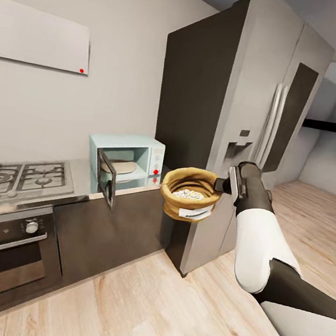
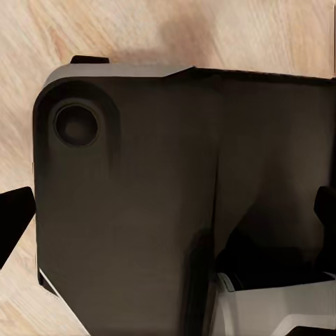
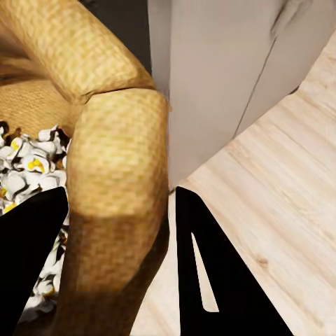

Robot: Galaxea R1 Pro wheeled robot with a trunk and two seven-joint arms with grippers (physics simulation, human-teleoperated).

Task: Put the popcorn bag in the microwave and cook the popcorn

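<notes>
One pincer (image 3: 119, 266) pinches popcorn bag (image 1: 189, 194) rim (aloft).

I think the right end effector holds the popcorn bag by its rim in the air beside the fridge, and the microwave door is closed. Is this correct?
Not quite: the microwave door is open, swung out toward the room, as the head view shows. The rest holds: the right end effector grips the popcorn bag by its rim, in the air beside the fridge.

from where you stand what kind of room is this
A home kitchen, by the look of it: a steel gas hob over a dark built-in oven, a pale mint-blue microwave with its door open on the grey countertop, and a tall grey fridge on a wood floor.
</notes>
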